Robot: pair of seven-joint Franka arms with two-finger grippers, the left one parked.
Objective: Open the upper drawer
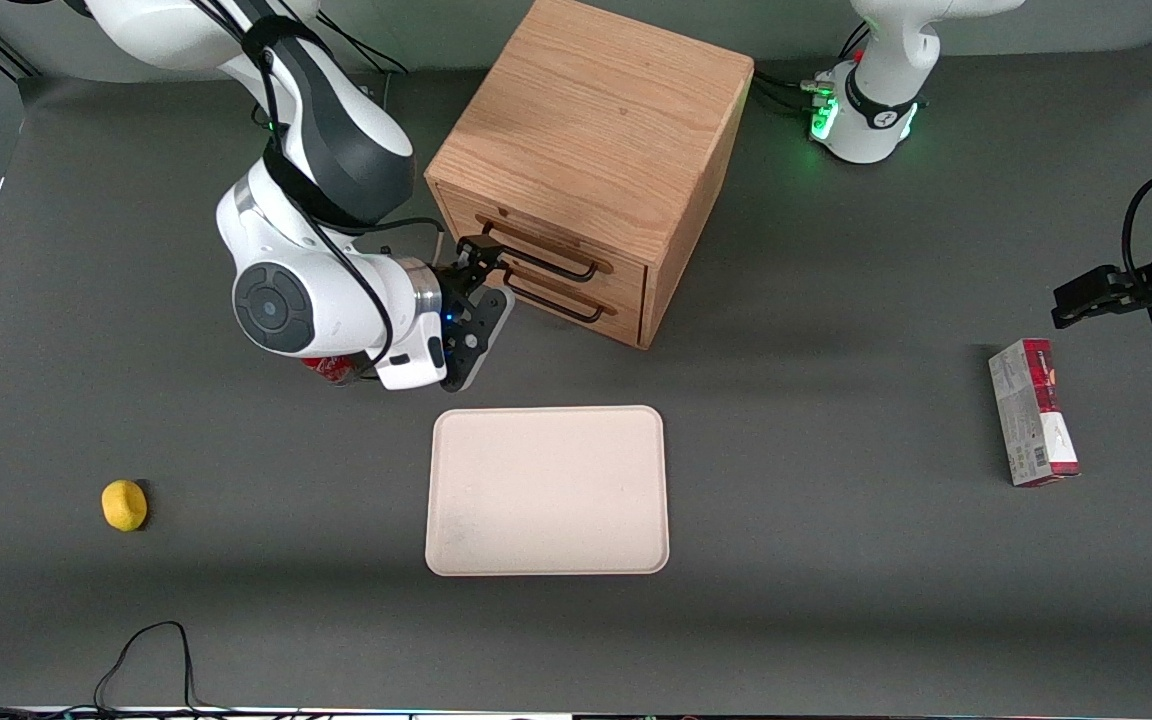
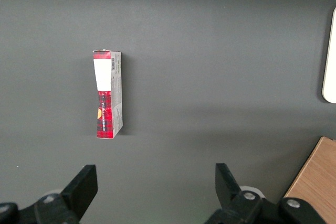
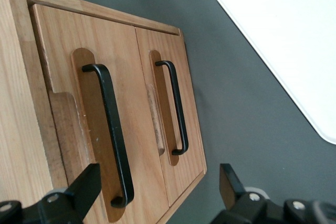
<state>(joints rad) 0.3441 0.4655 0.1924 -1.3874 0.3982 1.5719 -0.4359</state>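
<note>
The oak cabinet (image 1: 596,120) stands on the grey table, its front turned toward the working arm. The upper drawer (image 1: 556,238) with its long black wire handle (image 1: 546,258) sits shut above the lower drawer (image 1: 576,312). My right gripper (image 1: 489,278) is close in front of the drawers, at the handle ends nearest the working arm, touching nothing. In the right wrist view the gripper (image 3: 157,182) is open and empty. The upper drawer's handle (image 3: 110,129) lies just ahead between the fingers, close to one finger (image 3: 86,182). The lower drawer's handle (image 3: 176,108) is beside it.
A white tray (image 1: 546,490) lies nearer the front camera than the cabinet. A red bottle is under my wrist. A yellow lump (image 1: 124,504) lies toward the working arm's end. A red and white box (image 1: 1031,412) lies toward the parked arm's end.
</note>
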